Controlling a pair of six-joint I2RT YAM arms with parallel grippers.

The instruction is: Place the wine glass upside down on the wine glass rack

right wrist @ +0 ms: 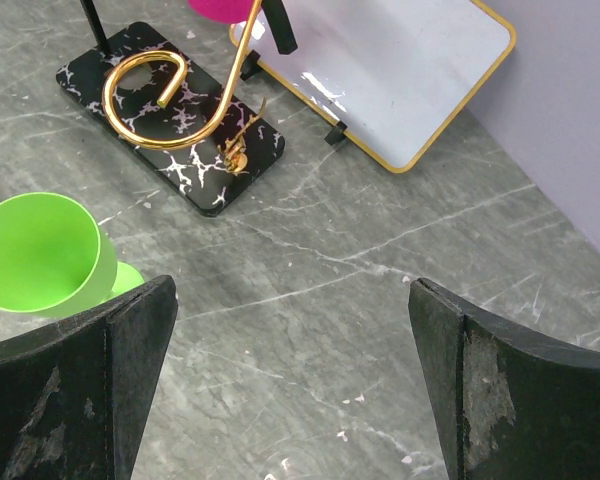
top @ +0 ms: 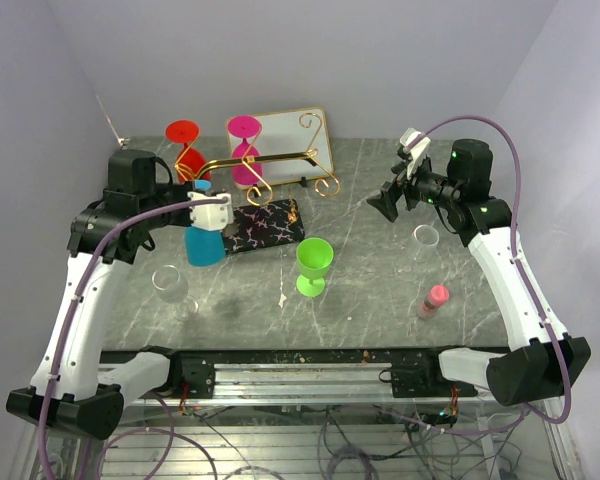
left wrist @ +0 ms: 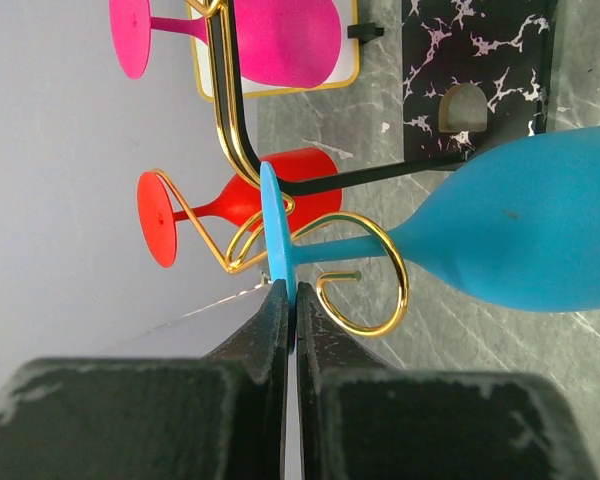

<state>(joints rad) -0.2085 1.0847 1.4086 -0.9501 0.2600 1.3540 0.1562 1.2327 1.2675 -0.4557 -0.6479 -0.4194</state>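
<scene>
A grey marbled bench [top: 380, 270] carried the whole scene, with two arms bolted at its near edge. The left arm reached in toward the far left, and the right arm was raised over the right side, well apart from the glassware.

A gold-rimmed white tray [top: 290, 135] leaned against the back wall. In front of it stood the wine glass rack [top: 270, 160], a gold wire stand with scroll ends on a black slab veined in white.

The left tool [left wrist: 291, 290] was pressed together on the rim of the blue wine glass's foot, pinching the disc edge-on. From above, the blue wine glass [top: 205, 245] hung foot up and bowl down just below the tool, at the rack's left end and over the near-left corner of the slab. In the left wrist view its stem ran straight out from the fingertips and crossed a curled gold scroll. Whether it touched the wire could not be told.

The right tool [right wrist: 292, 340] was spread wide and held nothing.

A pink glass [top: 245, 150] and a red glass [top: 185, 145] sat foot up at the rack's bar. A green glass [top: 313, 262] stood upright near the slab. A clear glass [top: 170, 285] stood at near left, and another clear one [top: 426, 236] stood below the right tool.

A small pink bottle [top: 434, 300] stood at near right.
</scene>
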